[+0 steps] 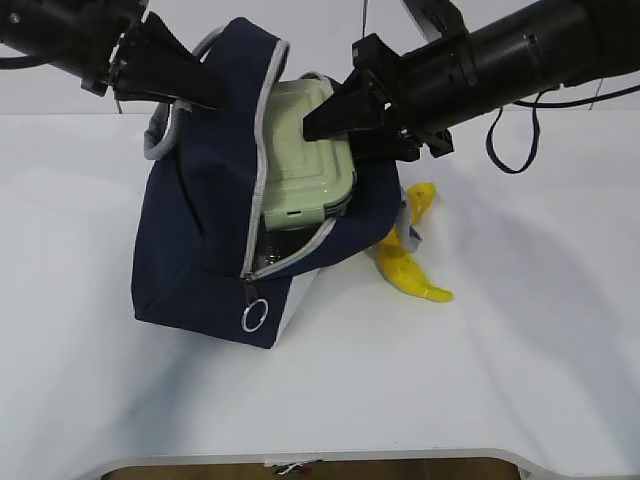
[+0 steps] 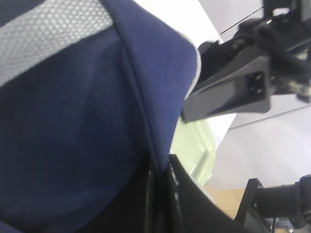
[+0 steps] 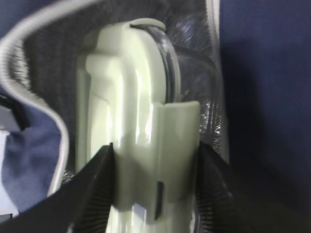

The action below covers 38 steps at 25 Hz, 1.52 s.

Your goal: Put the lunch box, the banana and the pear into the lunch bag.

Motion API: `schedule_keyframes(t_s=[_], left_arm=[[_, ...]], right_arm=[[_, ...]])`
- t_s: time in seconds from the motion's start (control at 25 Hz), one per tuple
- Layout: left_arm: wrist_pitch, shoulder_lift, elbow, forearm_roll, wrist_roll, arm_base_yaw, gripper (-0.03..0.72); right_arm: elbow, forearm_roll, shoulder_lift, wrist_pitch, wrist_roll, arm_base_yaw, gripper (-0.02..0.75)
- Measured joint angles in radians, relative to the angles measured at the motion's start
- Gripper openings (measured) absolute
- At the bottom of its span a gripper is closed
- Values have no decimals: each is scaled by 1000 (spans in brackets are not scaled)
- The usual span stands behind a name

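Exterior view shows, nearest the camera, bare white desk (image 1: 480, 400), then the lunch bag (image 1: 200, 240), a boxy navy fabric thing lying tipped with its mouth open toward the right and its ring pull (image 1: 254, 316) hanging at the front corner. Just beyond it on the right lies the banana (image 1: 408, 268), partly tucked behind the bag's edge; a yellow lump above it near the bag may be the pear, but I cannot tell it apart from the banana here. The lunch box (image 1: 305, 155), pale green lid outward, sits halfway into the bag's mouth, the right end effector (image 1: 335, 115) clamped across its end, one finger on each side as the right wrist view confirms. Judging by its look, the box is stiff, smooth plastic and probably light; it will likely slide if pinched loosely, so a grip across the lid and base near the clip seems soundest, well clear of the clip tab itself. The bag is soft and floppy and will likely collapse unless its rim is held up. Farthest back on the left, the left end effector (image 1: 205, 85) is closed on the bag's upper fabric, holding the opening wide. The banana should bruise easily and is best taken gently at mid-length.
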Motion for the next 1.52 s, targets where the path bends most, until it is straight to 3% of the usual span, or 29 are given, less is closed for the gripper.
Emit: schedule_keyframes(t_s=[0.52, 0.96, 1.52], left_arm=[[41, 0, 0, 28, 40, 0, 1], [3, 2, 0, 147, 44, 0, 1], [-5, 45, -2, 155, 46, 0, 0]], right_arm=[[-50, 44, 139, -117, -1, 97, 382], [-72, 114, 246, -153, -2, 101, 382], [-137, 164, 370, -149, 0, 122, 382]])
